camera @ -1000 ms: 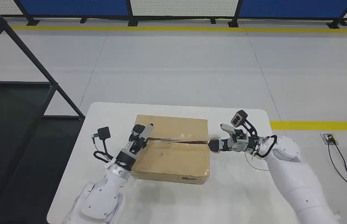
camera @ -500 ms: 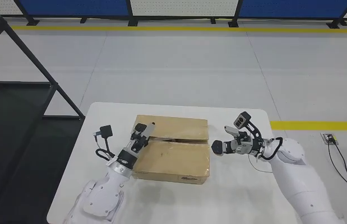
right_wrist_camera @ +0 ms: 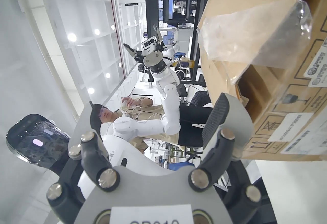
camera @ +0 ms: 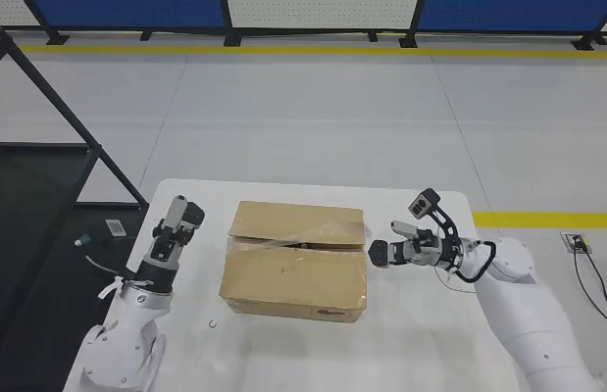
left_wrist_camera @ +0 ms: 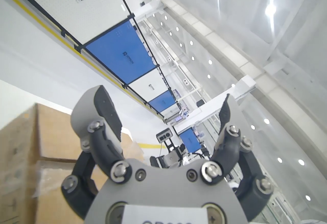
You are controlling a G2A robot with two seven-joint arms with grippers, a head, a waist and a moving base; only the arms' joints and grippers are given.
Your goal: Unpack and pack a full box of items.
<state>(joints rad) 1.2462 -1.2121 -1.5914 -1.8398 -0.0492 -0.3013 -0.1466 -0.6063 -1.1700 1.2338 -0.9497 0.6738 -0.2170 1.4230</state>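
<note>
Box [camera: 295,260] mid-table [camera: 411,333], top flaps down, near edge set back from table front edge. Clear tape [right_wrist_camera: 255,28] loose at box right end. Right gripper [camera: 379,255] just off that end, not touching, fingers spread. Left gripper [camera: 181,210] well left of box, pointing up, fingers spread.

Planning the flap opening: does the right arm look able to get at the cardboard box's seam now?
Probably yes: the right gripper hangs open just off the end of the cardboard box, by its loose tape, with nothing between them.
</note>
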